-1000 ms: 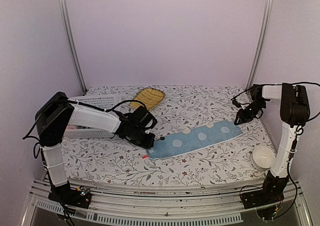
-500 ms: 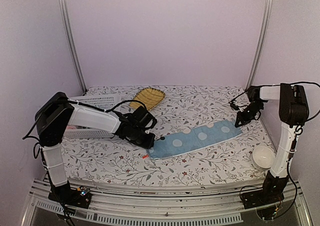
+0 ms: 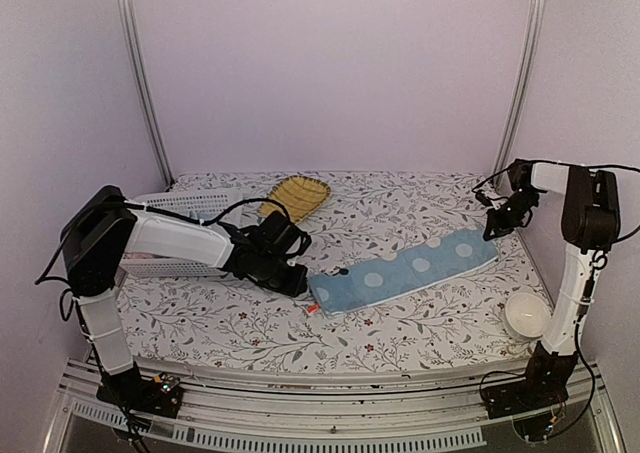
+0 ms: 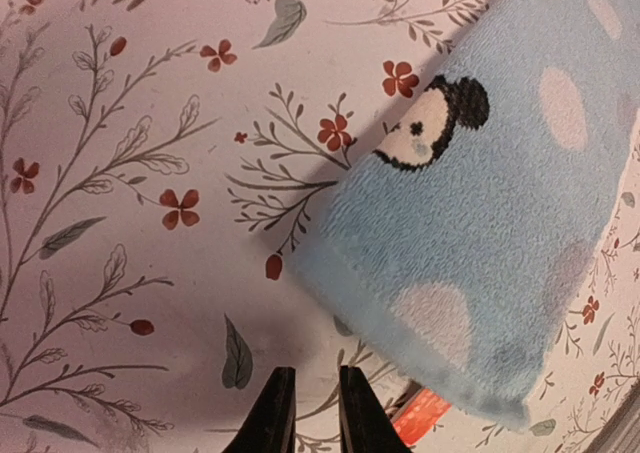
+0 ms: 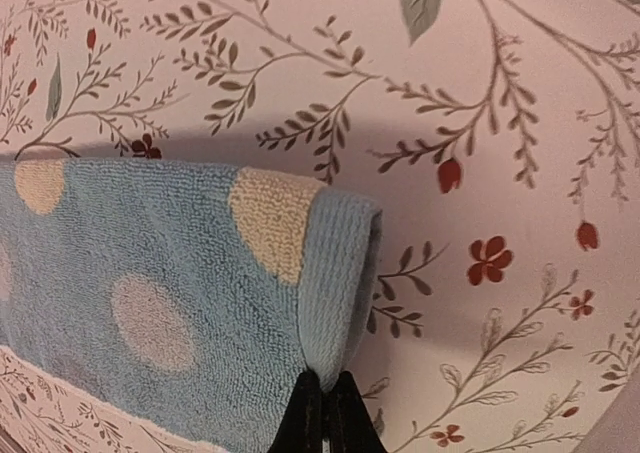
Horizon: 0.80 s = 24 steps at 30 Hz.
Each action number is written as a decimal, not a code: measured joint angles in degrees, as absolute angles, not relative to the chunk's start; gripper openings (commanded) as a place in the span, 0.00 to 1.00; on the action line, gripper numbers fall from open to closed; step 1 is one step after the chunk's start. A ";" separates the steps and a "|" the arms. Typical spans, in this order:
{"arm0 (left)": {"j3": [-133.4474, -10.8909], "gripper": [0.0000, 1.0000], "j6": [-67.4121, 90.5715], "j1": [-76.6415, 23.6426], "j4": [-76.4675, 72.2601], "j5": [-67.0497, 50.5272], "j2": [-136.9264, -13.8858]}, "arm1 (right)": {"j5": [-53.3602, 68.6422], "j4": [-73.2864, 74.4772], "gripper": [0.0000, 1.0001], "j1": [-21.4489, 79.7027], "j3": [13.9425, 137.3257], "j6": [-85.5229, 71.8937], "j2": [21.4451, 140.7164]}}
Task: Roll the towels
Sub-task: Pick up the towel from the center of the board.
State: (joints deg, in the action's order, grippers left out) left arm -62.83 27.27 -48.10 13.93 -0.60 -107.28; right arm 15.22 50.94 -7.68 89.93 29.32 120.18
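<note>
The printed light-blue towel point(image 3: 400, 271), with pale dots and a dark cartoon face, lies flat as a long strip slanting across the table. My right gripper point(image 3: 492, 231) is shut on its far right corner, and in the right wrist view the hem point(image 5: 340, 273) folds up into the tips point(image 5: 325, 403). My left gripper point(image 3: 293, 278) is just left of the towel's near end, off the cloth. Its fingers point(image 4: 308, 413) are a narrow gap apart with nothing between them; the towel point(image 4: 480, 223) lies ahead and to the right. The larger plain towel is out of view.
A yellow leaf-shaped tray point(image 3: 296, 195) sits at the back centre. A white slotted basket point(image 3: 190, 205) lies at the back left behind my left arm. A white bowl point(image 3: 526, 315) stands at the front right. An orange tag point(image 4: 425, 413) pokes out under the towel's near corner.
The towel has slid to the right and away from my left gripper. My right gripper has moved right and back with the towel's corner in it. My left gripper stays in place.
</note>
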 measured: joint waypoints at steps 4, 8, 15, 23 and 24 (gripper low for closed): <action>-62.83 0.19 27.24 -48.12 13.93 -0.78 -107.28 | 15.09 52.38 0.02 -8.99 94.76 29.34 120.18; -62.85 0.19 27.03 -48.21 13.85 -1.06 -107.28 | 16.16 54.11 0.02 -9.17 96.44 29.32 120.18; -62.87 0.19 26.57 -48.47 13.54 -1.91 -107.37 | 22.96 58.22 0.03 -8.19 95.85 28.88 119.72; -64.34 0.19 26.11 -48.64 13.19 -3.05 -108.84 | 34.81 61.67 0.02 -3.51 92.60 27.73 117.45; -64.40 0.19 26.11 -48.69 13.15 -3.27 -108.90 | 36.42 61.60 0.03 -3.01 92.25 27.59 117.45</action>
